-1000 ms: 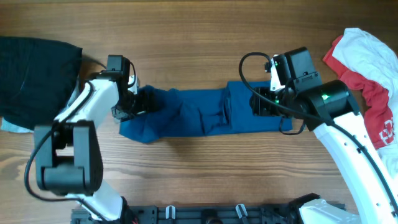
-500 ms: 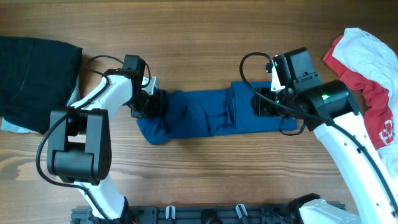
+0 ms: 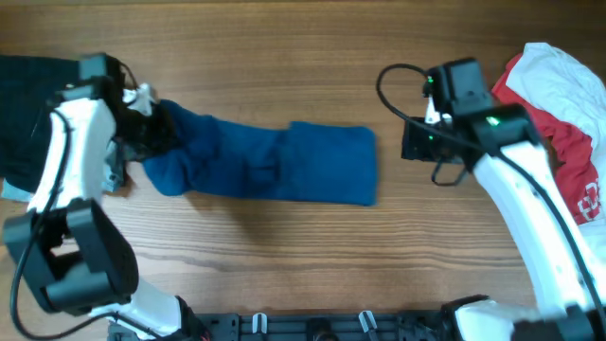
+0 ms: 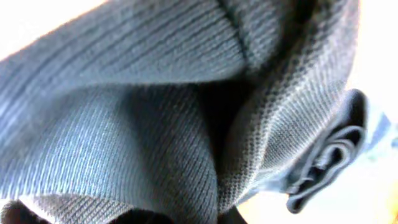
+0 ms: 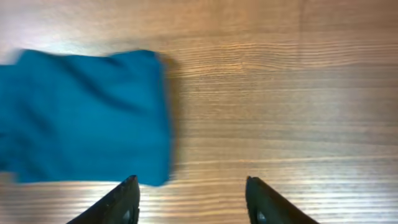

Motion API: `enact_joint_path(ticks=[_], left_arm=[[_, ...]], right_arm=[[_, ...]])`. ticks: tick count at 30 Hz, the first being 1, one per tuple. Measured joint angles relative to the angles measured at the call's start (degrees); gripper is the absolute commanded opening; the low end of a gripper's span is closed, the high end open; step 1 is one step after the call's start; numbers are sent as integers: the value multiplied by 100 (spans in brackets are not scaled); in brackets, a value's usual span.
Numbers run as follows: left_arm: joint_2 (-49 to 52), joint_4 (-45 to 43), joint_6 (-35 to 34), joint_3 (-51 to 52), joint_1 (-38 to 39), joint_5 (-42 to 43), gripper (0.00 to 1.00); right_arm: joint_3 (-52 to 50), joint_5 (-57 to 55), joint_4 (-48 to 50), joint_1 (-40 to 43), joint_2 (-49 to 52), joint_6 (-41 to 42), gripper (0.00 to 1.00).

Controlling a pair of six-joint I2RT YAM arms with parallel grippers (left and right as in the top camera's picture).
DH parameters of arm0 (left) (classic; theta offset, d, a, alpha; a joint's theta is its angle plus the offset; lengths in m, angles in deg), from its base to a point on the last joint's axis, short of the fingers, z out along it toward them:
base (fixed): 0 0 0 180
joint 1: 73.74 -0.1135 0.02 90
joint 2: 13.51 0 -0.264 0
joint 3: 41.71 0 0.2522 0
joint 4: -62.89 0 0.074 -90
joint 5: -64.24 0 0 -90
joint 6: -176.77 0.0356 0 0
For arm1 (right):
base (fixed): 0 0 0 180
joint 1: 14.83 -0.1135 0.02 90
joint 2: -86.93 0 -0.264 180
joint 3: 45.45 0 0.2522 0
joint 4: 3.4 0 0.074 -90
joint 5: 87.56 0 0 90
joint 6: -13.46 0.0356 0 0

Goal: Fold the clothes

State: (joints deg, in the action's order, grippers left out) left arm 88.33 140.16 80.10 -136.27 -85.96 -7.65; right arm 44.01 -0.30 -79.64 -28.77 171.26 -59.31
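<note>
- Table [image 3: 284,256] of brown wood grain runs under everything, with both arms reaching in from the near edge.
- The blue polo shirt [image 3: 284,166] lies across the middle of the table as a long folded band. Its right end is flat and squared off, and its left end is bunched and lifted a little.
- A red-and-white top [image 3: 559,114] sits crumpled at the far right edge, just behind the right arm [image 3: 530,208].
- A black garment [image 3: 38,104] lies at the far left edge, with a sliver of pale blue showing under it. The left arm [image 3: 66,180] crosses in front of it.
- The left gripper [image 3: 142,133] is at the shirt's bunched left end, clamped tight on the cloth. Its wrist view is filled with ribbed blue-grey fabric and folds, so the fingers themselves cannot be made out.
- The right gripper [image 5: 189,199] hangs over bare wood, just off the shirt's right end and not touching it.
- Its two dark fingers [image 5: 127,199] stand apart with only table grain between them, holding nothing. The shirt's corner lies just ahead of the left-hand finger in the wrist view.
</note>
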Motion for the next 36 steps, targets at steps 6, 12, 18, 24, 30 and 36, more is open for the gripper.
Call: enact_joint_path(ticks=[6,12,18,24,30,36], left_arm=[[-59,446,-70,-337,90,-339,4],[-59,520,-361,-509,503,-98,4],[-59,669,-737,-1248,1014,227,4],[-59,483,-1097,-1486,1875,428,4],[-59,310,-1360,-1486,2603,251,5],[-59,223,-1528,-1488,3217,-201,7]], right_arm=[[0,481,686,0,1722,-214,34],[0,1040,1327,-136,2964,-219,35],[39,1084,1652,-420,3141,-212,35],[63,1086,1716,-518,3161,-103,35],[63,1084,1716,-518,3161,-76,34],[63,1088,1718,-518,3161,-42,35]])
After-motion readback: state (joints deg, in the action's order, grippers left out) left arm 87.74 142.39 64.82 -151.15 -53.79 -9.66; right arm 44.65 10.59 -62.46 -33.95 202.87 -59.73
